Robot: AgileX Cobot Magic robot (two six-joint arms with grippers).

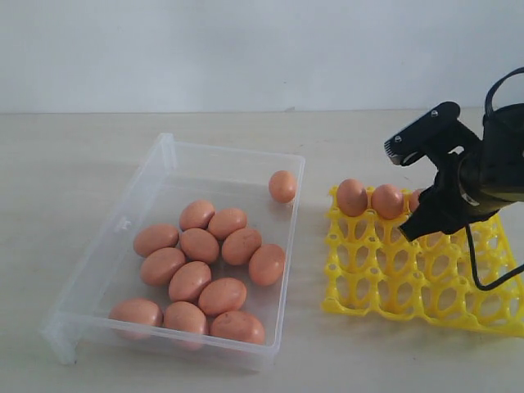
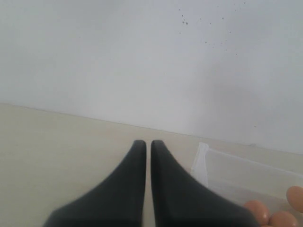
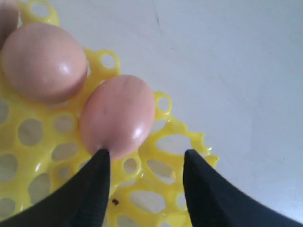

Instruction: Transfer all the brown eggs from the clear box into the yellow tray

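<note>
The right gripper stands open over the yellow tray, just behind a seated egg.
Four brown eggs occupy the tray's far row, the third partly and the fourth wholly hidden by the arm in the exterior view. About thirteen lie in the clear box, one of them apart in a far corner. The jaws are spread and hold nothing, and one fingertip touches or nearly touches the seated egg. The step in hand appears to be withdrawal after release. The gripper should rise straight with jaws wide, so that neither finger rolls the egg from its cup, and only then cross to the box. The left gripper, closed on nothing, hangs near a box corner.
</note>
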